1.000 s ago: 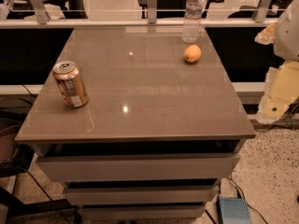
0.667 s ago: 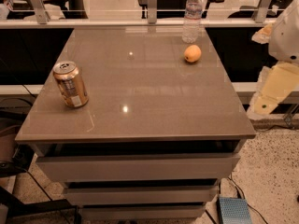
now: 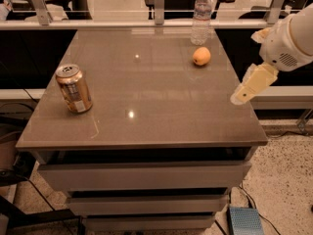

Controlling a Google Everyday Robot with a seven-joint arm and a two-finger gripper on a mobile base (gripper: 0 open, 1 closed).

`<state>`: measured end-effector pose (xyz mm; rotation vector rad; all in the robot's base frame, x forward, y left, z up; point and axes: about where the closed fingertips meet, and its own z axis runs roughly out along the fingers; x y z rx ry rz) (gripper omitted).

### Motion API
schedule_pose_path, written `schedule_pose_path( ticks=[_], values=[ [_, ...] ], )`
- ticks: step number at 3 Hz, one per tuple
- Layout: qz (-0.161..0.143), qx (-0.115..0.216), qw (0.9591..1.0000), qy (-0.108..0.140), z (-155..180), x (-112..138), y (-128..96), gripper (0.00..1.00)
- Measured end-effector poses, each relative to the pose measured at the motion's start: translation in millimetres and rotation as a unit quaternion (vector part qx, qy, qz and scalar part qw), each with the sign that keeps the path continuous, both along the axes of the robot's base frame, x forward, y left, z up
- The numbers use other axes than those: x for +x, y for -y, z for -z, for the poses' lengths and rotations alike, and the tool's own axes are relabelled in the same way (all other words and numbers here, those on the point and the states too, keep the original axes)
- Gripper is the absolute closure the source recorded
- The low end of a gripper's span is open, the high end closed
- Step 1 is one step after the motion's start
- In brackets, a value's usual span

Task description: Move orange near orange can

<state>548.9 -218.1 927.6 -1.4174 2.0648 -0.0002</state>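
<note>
At the left front of the table [image 3: 146,102] stands the can [image 3: 73,88], upright, its long axis vertical, silver top up. Well apart, at the right rear, lies the orange [image 3: 201,56], round, just before a bottle [image 3: 201,14]. Over the right edge hangs the gripper [image 3: 243,93], touching nothing; it stands wide open. The tabletop is glossy brown, the floor speckled.

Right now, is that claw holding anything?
Claw: holds nothing; fully open. It hangs by the table's right edge, apart from the orange.
</note>
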Motion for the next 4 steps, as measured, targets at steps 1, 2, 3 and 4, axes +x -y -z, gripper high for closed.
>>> schedule_pose_path(
  ticks=[1,2,3,4],
  values=[
    [0.020,0.058,0.9979,0.018,17.0,51.5,7.0,0.00],
    [0.036,0.116,0.9924,0.018,30.5,97.0,14.0,0.00],
    [0.036,0.116,0.9924,0.017,30.6,97.0,13.9,0.00],
    [0.047,0.145,0.9880,0.023,37.3,110.8,8.7,0.00]
  ],
)
